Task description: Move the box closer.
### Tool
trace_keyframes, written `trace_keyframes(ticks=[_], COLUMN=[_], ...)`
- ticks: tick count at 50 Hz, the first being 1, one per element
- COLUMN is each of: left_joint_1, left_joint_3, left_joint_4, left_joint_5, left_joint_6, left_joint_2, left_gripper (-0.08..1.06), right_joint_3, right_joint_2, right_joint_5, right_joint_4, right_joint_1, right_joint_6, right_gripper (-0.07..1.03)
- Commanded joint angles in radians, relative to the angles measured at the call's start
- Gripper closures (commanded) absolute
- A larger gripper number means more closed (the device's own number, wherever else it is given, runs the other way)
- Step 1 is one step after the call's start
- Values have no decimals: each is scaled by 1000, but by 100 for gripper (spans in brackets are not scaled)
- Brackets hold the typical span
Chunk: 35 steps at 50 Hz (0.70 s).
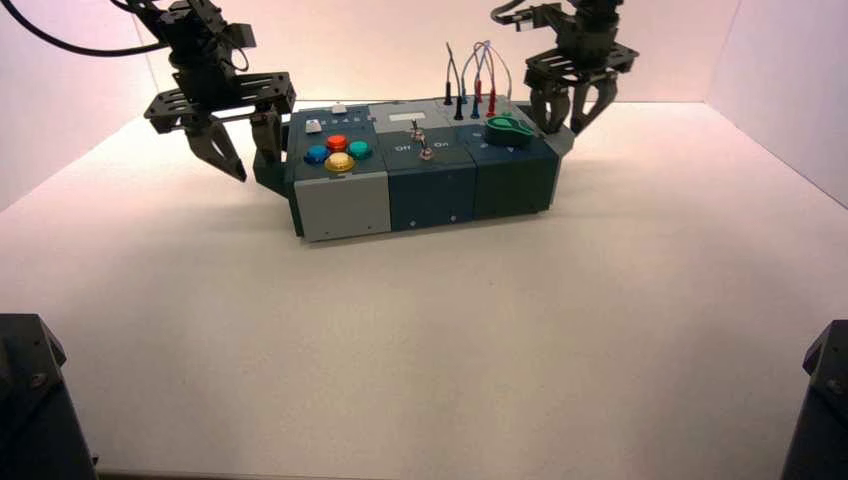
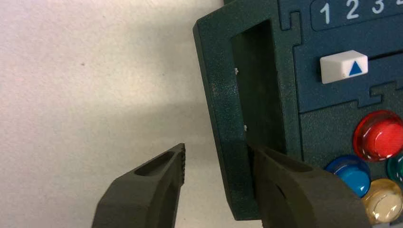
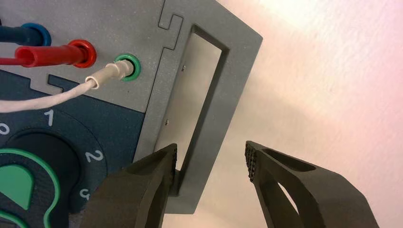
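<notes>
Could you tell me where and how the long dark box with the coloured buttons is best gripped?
Probably by the bars of both end handles, from above, one finger inside each: their open slots leave room.

I read 1, 2, 3 on the blue panel (image 2: 328, 90) above the white slider (image 2: 344, 66), and 1, 2 beside the knob (image 3: 40, 175).
</notes>
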State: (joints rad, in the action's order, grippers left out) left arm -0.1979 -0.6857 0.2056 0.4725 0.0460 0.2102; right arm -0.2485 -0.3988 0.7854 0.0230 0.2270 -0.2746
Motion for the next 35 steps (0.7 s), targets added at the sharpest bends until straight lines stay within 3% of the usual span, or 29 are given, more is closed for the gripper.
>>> trace_keyframes(ticks=[1,17,25,35], left_joint_1=[-12,-20,-26,-55], left_joint_3=[-23,-41,-43,-77], left_joint_4=[-9,-14,-17,-18], left_joint_5=[21,41,52,55], left_joint_6=[-12,-32,-37,-38], left_joint_2=[-35,-91,-118,-137], left_gripper=[40,40,40,40], right_joint_3=[-61,-259,-371,-472], right_joint_2=[66,170,232,298], right_joint_5=[-8,-60,-91,-135], right_joint_4=[5,-2,-2,-2], right_joint_1=[5,18,41,49], right_joint_6=[6,64,123,169], right_gripper=[22,22,22,22])
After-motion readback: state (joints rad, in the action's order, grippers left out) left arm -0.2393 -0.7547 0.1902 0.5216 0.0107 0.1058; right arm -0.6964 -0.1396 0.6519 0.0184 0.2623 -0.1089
